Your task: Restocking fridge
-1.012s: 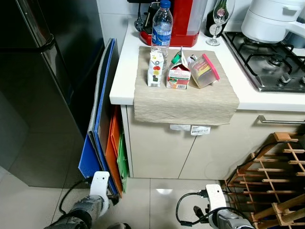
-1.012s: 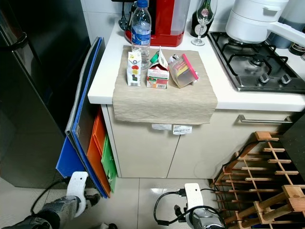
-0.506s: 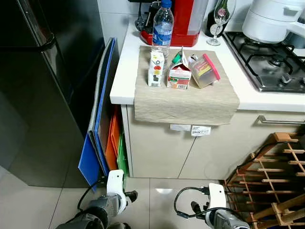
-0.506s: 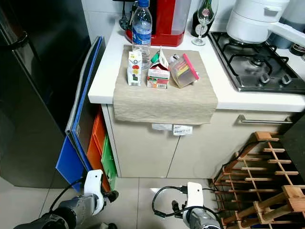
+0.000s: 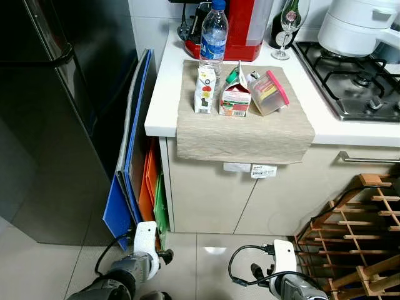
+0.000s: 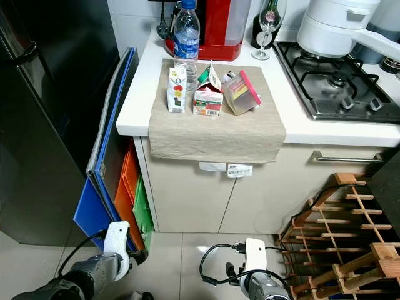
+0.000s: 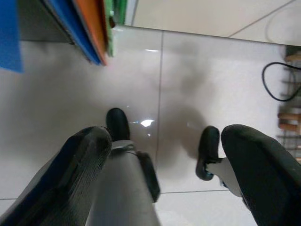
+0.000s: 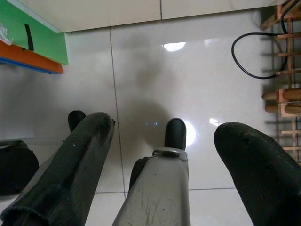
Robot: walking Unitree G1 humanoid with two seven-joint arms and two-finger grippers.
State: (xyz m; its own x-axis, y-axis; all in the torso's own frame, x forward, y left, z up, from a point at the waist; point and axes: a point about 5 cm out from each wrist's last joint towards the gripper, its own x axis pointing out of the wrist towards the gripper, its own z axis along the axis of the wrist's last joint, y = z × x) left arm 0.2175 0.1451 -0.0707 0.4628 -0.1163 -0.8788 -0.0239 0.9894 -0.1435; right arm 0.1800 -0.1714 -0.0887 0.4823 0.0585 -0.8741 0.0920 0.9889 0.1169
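Left wrist view shows the left gripper (image 7: 164, 174) hanging low over the tiled floor (image 7: 207, 75), fingers spread wide and empty. The right gripper (image 8: 169, 174) hangs likewise, wide apart, holding nothing. Up on the tabletop (image 5: 164, 94), a water bottle (image 5: 212, 34), juice box (image 5: 203, 90), milk carton (image 5: 235, 95) and food container (image 5: 269, 92) stand on a cloth (image 5: 244, 134), beside the dark fridge (image 5: 44, 112).

Fridge (image 5: 56, 119) stood at my left, boards (image 5: 134, 162) wedged between it and the counter (image 5: 164, 94), cloth (image 5: 244, 128) on counter, cartons (image 5: 235, 97) on cloth, bottle (image 5: 212, 37) behind them, hob (image 5: 356, 84) right.
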